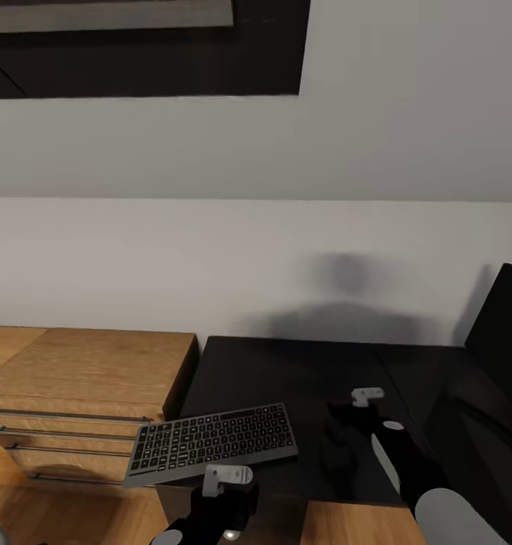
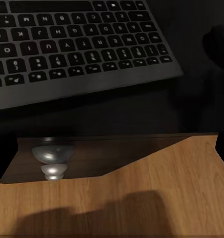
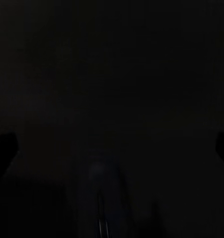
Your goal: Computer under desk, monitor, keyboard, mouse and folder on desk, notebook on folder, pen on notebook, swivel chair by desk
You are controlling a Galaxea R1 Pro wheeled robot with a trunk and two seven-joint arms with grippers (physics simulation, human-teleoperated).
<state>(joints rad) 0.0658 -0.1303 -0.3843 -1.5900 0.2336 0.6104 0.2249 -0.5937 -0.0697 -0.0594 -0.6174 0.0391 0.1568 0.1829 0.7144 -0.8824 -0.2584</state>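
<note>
The keyboard (image 1: 214,443) lay on the desk (image 1: 301,371) just ahead of the left gripper (image 1: 226,484), jaw state indeterminate, with keyboard placement apparently in hand; the next move probably required shifting it toward the monitor (image 1: 502,333).

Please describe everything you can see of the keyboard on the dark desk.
The keyboard is flat and slim, with a grey, metal-looking frame and black keys with white legends. It lies face up and skewed on the dark desk, near the front edge. Its left end overhangs the desk edge toward the wooden drawer unit. Nothing visibly grips it.
</note>
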